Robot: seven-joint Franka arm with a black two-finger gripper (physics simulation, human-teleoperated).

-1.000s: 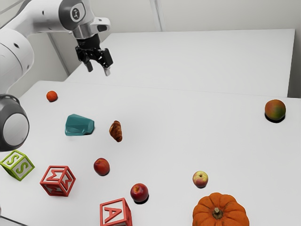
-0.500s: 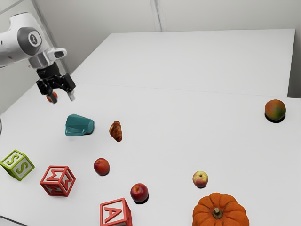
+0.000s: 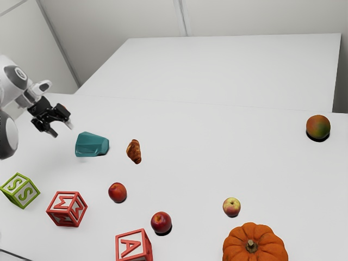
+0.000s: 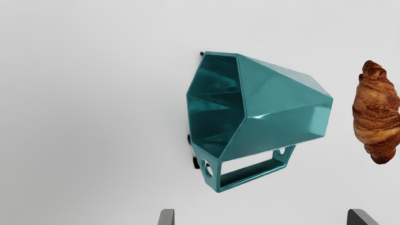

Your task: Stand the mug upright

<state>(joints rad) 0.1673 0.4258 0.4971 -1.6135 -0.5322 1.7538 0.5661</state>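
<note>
Pale grey walls (image 3: pixel 261 16) with an upright strip (image 3: pixel 182 16), plain white tabletop (image 3: pixel 185 168) in front, soft shadows. Mug (image 3: pixel 92 144) lying on its side on it, base end toward the croissant (image 3: pixel 134 151), mouth facing away; handle (image 4: pixel 253 175) on the fingertip side in wrist view. Gripper (image 3: pixel 61 129) above the table, near the mug, fingers spread apart. Pumpkin (image 3: pixel 254 244) at the near edge, green letter block (image 3: pixel 20 190) at the exterior view's left.
</note>
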